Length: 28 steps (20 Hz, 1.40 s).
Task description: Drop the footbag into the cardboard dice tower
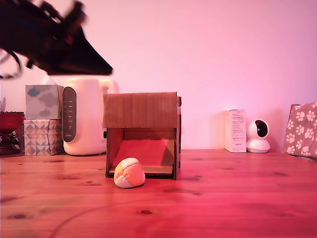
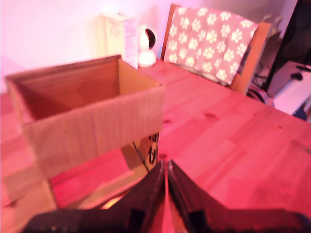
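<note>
The footbag (image 1: 129, 173), a squashed ball of orange, yellow and white panels, lies on the wooden table (image 1: 223, 198) just in front of the cardboard dice tower's lower opening. The cardboard dice tower (image 1: 142, 134) is a brown corrugated box with a solid upper front and a sloped ramp inside; the wrist view looks down into its open top (image 2: 82, 87). My gripper (image 2: 165, 167) hovers above the table beside the tower, its two dark fingers pressed together with nothing between them. In the exterior view the gripper (image 1: 101, 67) is a dark blurred shape high at the left.
Behind the tower stand a white kettle (image 1: 81, 116) and two stacked tissue boxes (image 1: 43, 119). At the exterior view's right are a white carton (image 1: 236, 130), a small white camera (image 1: 258, 135) and a paw-print cushion (image 1: 303, 129). A red bowl (image 1: 10, 121) sits far left.
</note>
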Motion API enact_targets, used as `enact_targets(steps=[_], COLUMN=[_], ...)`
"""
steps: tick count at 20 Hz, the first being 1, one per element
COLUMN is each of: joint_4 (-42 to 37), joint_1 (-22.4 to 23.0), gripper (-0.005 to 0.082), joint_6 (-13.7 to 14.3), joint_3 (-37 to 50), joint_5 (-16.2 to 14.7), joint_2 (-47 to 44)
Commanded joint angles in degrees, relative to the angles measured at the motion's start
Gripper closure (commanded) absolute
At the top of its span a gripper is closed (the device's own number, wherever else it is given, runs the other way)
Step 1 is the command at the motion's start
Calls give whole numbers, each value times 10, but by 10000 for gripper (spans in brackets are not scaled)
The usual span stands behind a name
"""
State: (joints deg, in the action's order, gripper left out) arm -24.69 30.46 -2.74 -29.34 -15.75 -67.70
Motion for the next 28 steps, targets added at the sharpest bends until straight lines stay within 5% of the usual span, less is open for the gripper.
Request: enact_targets(steps=[1,6,22,23,26,28], joint_4=[-39,-118,-174,-175,-175,-176], joint_1=[2,2,4,4,5,5], gripper=[790,790,775,698,84,-20], joint_6=[-9,-46,-48,-48,-48,-48], joint_3=[27,101,112,109,93,80], joint_5=[6,36,47,41,43,43], joint_2=[-19,-25,-148,-152,-156,-168])
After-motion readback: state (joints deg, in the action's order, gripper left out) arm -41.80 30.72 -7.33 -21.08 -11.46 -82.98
